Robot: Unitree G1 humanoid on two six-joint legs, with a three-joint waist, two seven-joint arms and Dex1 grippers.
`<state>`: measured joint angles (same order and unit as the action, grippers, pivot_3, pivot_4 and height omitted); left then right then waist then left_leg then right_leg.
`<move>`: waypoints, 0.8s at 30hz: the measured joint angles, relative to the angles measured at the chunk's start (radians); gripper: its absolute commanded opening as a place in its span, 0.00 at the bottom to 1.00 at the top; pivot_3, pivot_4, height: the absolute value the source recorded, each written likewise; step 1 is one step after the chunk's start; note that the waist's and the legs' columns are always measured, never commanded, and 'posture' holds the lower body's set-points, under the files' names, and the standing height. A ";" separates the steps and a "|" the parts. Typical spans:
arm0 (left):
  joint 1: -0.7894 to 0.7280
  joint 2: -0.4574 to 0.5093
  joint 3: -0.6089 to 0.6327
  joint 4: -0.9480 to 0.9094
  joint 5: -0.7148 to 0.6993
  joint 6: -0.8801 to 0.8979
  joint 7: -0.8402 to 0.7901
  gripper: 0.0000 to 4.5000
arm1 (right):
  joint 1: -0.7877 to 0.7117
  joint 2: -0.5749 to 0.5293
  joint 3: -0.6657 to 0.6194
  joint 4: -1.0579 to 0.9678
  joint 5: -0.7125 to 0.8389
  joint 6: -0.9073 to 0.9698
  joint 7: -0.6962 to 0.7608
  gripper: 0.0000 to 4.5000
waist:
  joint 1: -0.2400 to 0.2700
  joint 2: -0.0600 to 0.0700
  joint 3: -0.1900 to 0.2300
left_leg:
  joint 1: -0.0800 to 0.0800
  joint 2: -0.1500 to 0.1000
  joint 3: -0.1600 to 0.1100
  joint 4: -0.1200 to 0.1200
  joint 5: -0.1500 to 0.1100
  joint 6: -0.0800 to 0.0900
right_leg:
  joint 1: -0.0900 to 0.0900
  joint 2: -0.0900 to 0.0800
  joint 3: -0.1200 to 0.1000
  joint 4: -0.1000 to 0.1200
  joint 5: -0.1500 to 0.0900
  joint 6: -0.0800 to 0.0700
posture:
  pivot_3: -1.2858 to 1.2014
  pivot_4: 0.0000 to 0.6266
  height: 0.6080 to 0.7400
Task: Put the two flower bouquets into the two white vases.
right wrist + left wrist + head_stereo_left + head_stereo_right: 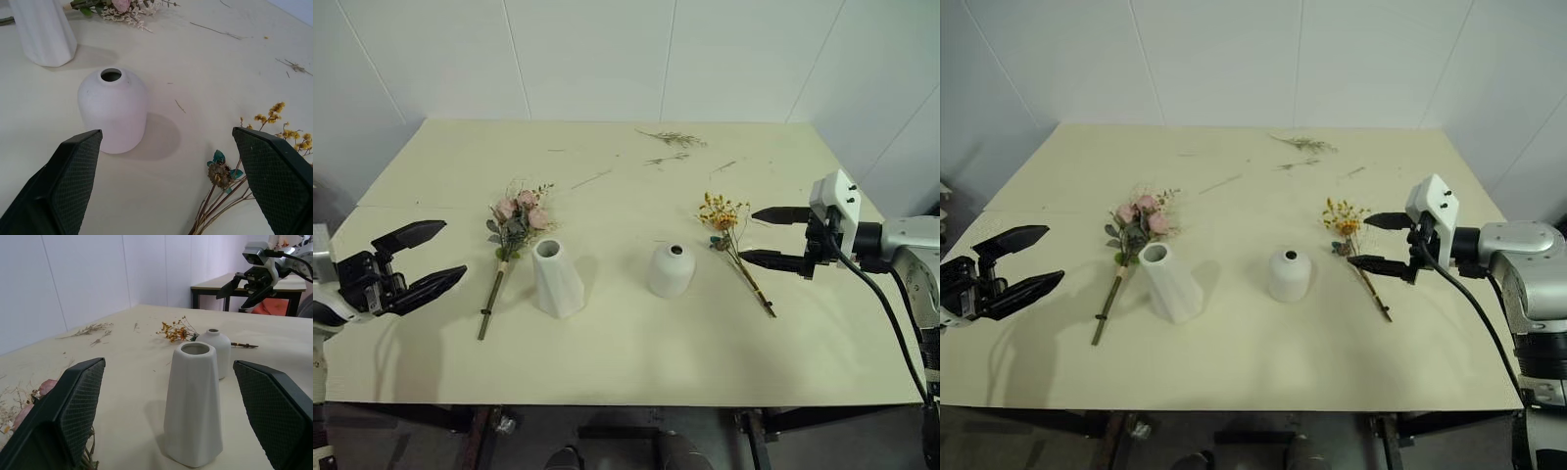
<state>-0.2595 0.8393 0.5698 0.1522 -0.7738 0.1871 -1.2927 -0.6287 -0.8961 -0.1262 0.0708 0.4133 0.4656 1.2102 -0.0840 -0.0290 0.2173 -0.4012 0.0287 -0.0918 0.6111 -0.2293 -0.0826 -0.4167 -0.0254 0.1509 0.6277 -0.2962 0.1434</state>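
Nothing is in a vase yet, and both bouquets lie flat on the cream table (636, 372). Taking the tall faceted white vase (557, 278) as the landmark: the pink rose bouquet (514, 228) lies just beside it on the robot's left, its long stem running toward the table's near edge, close to the vase wall but seemingly not touching. The short domed white vase (672, 269) stands near the tall one on the robot's right, and the thin spray of yellow-orange blossoms (728, 233) lies further right again, beyond the domed vase.

The left gripper (418, 261) hangs over the table's left edge, well apart from the roses, its two black fingers spread wide with nothing between them. The right gripper (773, 237) hovers just beside the yellow spray, jaws likewise wide and empty.

Likely troubles, as I judge them: the rose stem lies so near the tall vase that a reaching finger could knock that vase over. The yellow spray's stems are thin and flat against the table, so the pads may close over them and miss, or crush the blossoms. The domed vase's hole is small, so a splayed stem end could catch on the rim and push the vase along. Loose dried twigs (672, 139) at the far side could be mistaken for a bouquet.
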 measured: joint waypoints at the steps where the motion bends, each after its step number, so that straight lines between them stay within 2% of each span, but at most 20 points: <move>1: -0.007 0.000 -0.001 0.005 0.000 0.000 -0.001 1.00 | 0.003 -0.001 -0.002 -0.006 0.002 0.003 -0.003 1.00 | 0.000 0.000 0.000 | 0.000 0.000 0.000 0.000 0.000 0.000 | 0.000 0.000 0.000 0.000 0.000 0.000 | 0.52 0.24 1.00; 10: -0.089 -0.002 -0.064 0.062 0.018 -0.007 -0.032 1.00 | 0.023 -0.006 -0.032 -0.035 0.006 0.025 -0.074 1.00 | 0.000 0.000 0.000 | 0.000 0.000 0.000 0.000 0.000 0.000 | 0.000 0.000 0.000 0.000 0.000 0.001 | 0.52 0.24 1.00; 15: -0.110 -0.002 -0.079 0.083 0.014 0.005 -0.079 1.00 | 0.025 -0.032 -0.031 -0.047 0.005 0.101 -0.108 1.00 | -0.001 0.000 0.000 | 0.000 0.000 0.000 0.000 0.000 0.000 | 0.000 0.000 0.000 0.000 0.000 0.000 | 0.52 0.24 1.00; 24: -0.203 0.078 -0.082 0.145 0.013 0.058 -0.207 1.00 | -0.093 -0.038 0.088 0.028 -0.098 0.274 -0.245 1.00 | -0.001 0.000 0.000 | 0.000 0.000 0.001 0.001 0.000 0.000 | 0.000 0.000 0.001 0.000 -0.003 -0.006 | 0.52 0.24 1.00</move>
<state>-0.4626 0.9169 0.4878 0.2970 -0.7605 0.2450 -1.4995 -0.7220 -0.9341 -0.0383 0.0988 0.3150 0.7393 0.9647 -0.0855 -0.0290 0.2173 -0.4012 0.0287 -0.0912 0.6119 -0.2294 -0.0824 -0.4172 -0.0252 0.1515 0.6279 -0.2992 0.1376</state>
